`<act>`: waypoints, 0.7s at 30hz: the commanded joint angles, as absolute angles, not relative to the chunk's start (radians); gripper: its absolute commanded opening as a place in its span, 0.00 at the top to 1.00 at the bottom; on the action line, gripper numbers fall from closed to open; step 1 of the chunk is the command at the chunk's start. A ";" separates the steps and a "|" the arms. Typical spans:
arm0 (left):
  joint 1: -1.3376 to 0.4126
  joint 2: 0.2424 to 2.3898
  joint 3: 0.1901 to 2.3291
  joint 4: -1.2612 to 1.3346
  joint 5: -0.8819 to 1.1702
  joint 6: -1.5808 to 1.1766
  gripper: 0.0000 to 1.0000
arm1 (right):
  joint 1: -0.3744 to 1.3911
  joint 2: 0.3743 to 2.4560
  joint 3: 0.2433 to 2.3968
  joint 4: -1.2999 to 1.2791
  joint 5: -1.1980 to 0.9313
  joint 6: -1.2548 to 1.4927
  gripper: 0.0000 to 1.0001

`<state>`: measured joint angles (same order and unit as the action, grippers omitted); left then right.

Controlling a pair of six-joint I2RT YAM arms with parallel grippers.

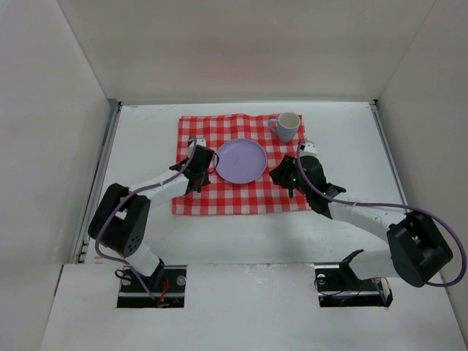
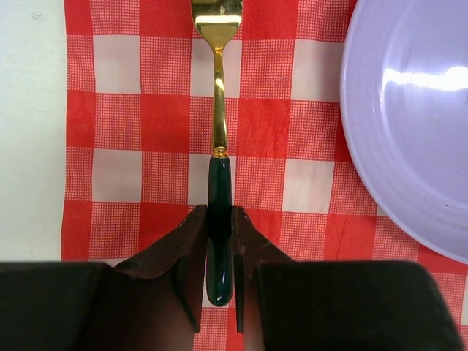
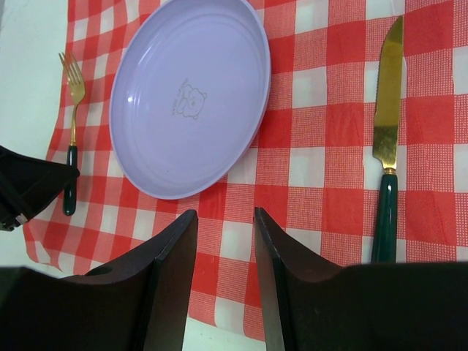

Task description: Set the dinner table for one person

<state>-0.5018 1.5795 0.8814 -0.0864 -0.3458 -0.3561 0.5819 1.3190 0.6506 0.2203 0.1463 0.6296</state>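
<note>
On the white dinner table (image 1: 146, 139) lies a red-and-white checked cloth (image 1: 241, 197) with a lavender plate (image 1: 241, 161) at its middle. A gold fork with a dark green handle (image 2: 219, 124) lies on the cloth left of the plate, tines pointing away. My left gripper (image 2: 218, 213) is shut on the fork's handle. A gold knife with a green handle (image 3: 385, 153) lies on the cloth right of the plate (image 3: 189, 95). Between plate and knife my right gripper (image 3: 225, 218) hangs open over the cloth, with nothing between its fingers.
A pale mug (image 1: 287, 126) stands at the cloth's far right corner. White wall panels close in the table on the left, back and right. Bare tabletop surrounds the cloth. From the right wrist the left gripper (image 3: 29, 186) shows by the fork (image 3: 72, 110).
</note>
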 commanded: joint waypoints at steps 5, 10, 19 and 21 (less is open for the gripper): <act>-0.492 1.569 0.853 -0.071 -0.337 -0.331 0.93 | 0.579 1.321 0.660 0.276 0.155 0.630 0.57; -0.490 1.592 0.839 -0.071 -0.336 -0.341 0.93 | 0.581 1.319 0.663 0.273 0.156 0.627 0.57; -0.493 1.620 0.842 -0.066 -0.342 -0.339 0.91 | 0.576 1.318 0.658 0.275 0.153 0.632 0.56; -0.498 1.617 0.841 -0.066 -0.353 -0.337 0.87 | 0.579 1.318 0.660 0.273 0.153 0.627 0.56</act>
